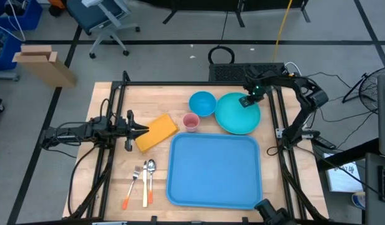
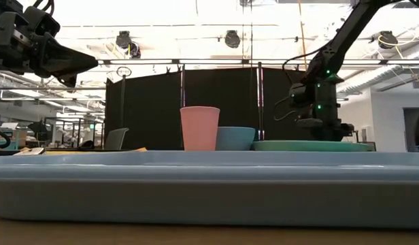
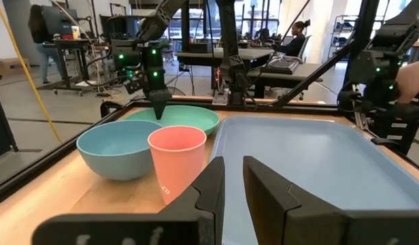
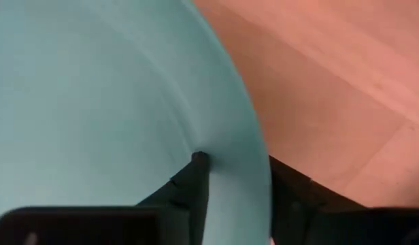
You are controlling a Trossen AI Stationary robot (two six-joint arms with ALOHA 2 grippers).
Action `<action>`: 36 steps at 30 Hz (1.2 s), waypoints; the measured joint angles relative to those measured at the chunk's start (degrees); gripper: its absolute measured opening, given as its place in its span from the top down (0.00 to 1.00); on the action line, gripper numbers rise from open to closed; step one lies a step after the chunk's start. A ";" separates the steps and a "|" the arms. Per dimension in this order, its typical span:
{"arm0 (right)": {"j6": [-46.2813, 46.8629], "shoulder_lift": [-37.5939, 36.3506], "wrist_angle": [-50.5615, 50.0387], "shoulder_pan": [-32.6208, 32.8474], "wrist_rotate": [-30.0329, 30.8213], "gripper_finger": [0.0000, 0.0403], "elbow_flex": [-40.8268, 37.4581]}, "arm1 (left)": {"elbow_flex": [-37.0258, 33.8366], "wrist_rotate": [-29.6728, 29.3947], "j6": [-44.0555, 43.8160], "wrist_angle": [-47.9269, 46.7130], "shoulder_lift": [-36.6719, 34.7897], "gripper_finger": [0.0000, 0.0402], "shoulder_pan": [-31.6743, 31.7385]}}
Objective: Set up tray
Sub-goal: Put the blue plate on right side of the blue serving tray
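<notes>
The large blue tray (image 1: 214,169) lies flat on the near middle of the table. Beyond it stand a teal plate (image 1: 237,115), a blue bowl (image 1: 202,103) and a pink cup (image 1: 191,122), each on its base. My right gripper (image 1: 245,100) points down at the plate's far rim and is closing on it. My left gripper (image 1: 142,130) hovers slightly open above the table's left side, level, pointing toward a yellow cloth (image 1: 156,132). It touches nothing. My right gripper (image 4: 238,160) has the teal plate's far rim (image 4: 254,184) between its two fingers, one finger (image 4: 196,170) inside the plate and one outside. It comes from above, pointing down. The plate (image 2: 311,145) lies flat on the table.
A fork, a spoon and a knife (image 1: 142,181) lie side by side on the table left of the tray. The cup (image 3: 177,160) and bowl (image 3: 118,146) stand close together between the yellow cloth and the plate. People sit in the room beyond the table.
</notes>
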 joint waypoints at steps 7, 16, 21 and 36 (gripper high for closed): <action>-0.86 -3.78 2.12 -1.39 -1.33 0.96 -0.12 | 0.00 0.11 -0.47 -0.39 -0.01 0.86 0.00; -1.20 -11.72 2.34 -5.40 -3.01 1.00 1.25 | 0.00 0.42 -2.96 -0.61 0.00 0.86 0.00; -1.30 -14.50 -0.26 -7.59 -3.18 1.00 4.37 | 0.02 0.41 -3.65 -0.63 -0.02 0.86 0.00; 0.70 -22.88 0.00 -11.98 -15.18 1.00 7.08 | 0.07 0.58 -4.98 -0.84 0.00 0.86 -0.03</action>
